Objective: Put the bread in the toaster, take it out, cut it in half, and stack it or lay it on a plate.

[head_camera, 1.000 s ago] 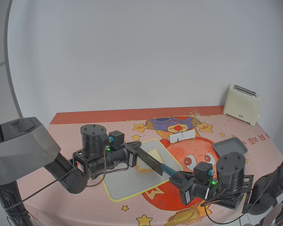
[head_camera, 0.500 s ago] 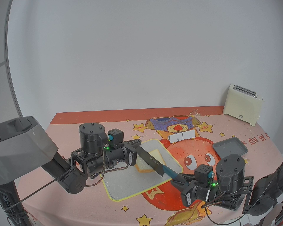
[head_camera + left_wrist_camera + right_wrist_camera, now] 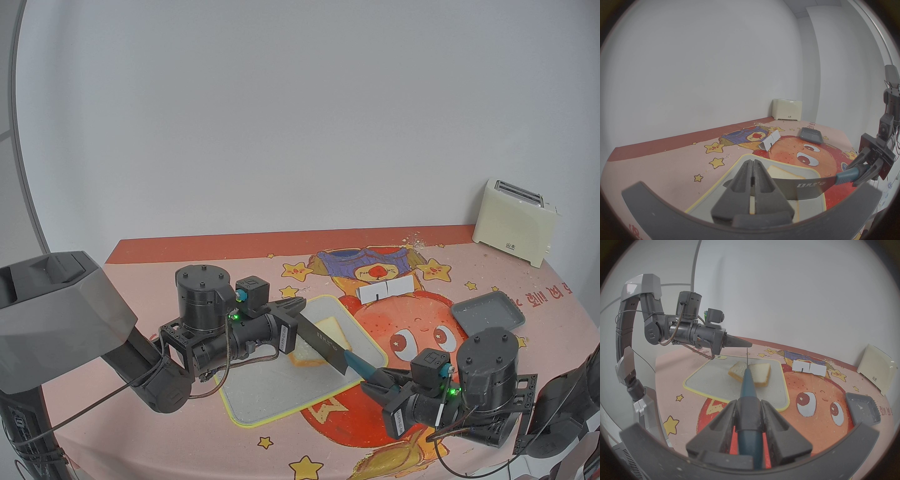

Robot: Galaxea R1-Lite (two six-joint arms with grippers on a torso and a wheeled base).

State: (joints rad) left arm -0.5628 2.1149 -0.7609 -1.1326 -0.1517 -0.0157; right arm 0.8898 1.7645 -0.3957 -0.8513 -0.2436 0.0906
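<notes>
My right gripper [image 3: 375,379] is clamped on the teal handle of the knife [image 3: 322,342]. The blade stands edge-down across the middle of the bread [image 3: 331,328], a single slice lying on the cutting board [image 3: 275,387]. My left gripper [image 3: 300,306] has its fingers pressed together on nothing. It hangs just above the slice at the far end of the blade. I cannot tell whether it touches the steel or the crust.

I judge the cut to be under way, and I cannot tell whether it goes right through.

- **Tearing:** soft crumb squashes easily. If I push straight down without drawing the blade, the slice may flatten and tear rather than part cleanly.
- **Sliding:** nothing firmly pins the bread, so a sawing stroke could drag it along the board and skew the cut.
- **Collision:** my left fingers sit close to the blade tip. A long stroke or a twist of the handle could knock them against the knife.
- **Grip:** the handle is round, so hard pressure might roll it in my hold.

The grey plate [image 3: 487,310] waits well apart to my right, nearer the toaster [image 3: 515,222].
</notes>
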